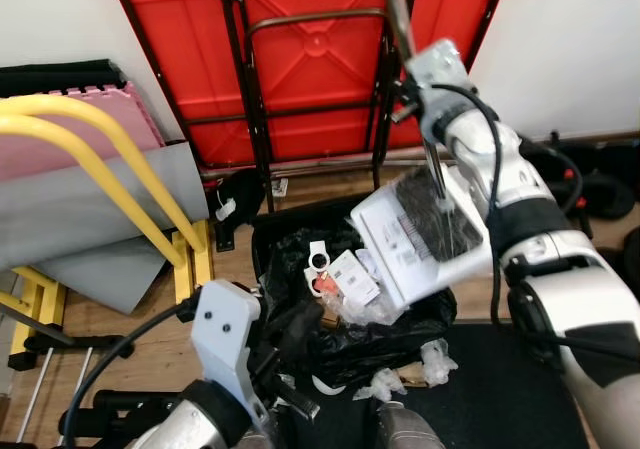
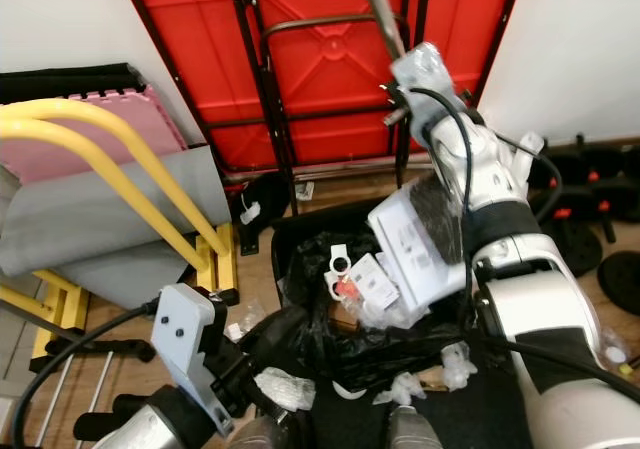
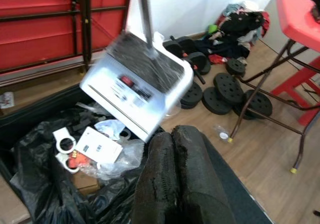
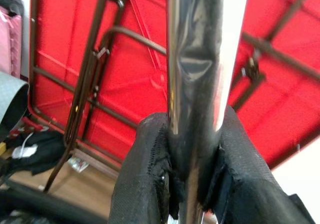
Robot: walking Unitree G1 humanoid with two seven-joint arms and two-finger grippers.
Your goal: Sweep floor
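Nearest, the left gripper (image 3: 172, 184) hangs low just before the black bin (image 1: 270, 231), fingers pressed together on nothing. Over the bin's far right side tilts the white dustpan (image 1: 425, 234). Farther up, the right gripper (image 4: 187, 179) clamps its metal handle (image 4: 197, 74) before the red folded table (image 1: 300, 59).

Home storage corner: folded red table (image 1: 320, 59), foam mats (image 1: 70, 129), weight plates (image 3: 225, 92).

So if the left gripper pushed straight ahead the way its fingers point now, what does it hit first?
Most likely the white dustpan, tilted over the bin's black bag. The left gripper, fingers shut, points toward its lower edge, though depth is hard to judge; it might pass underneath.
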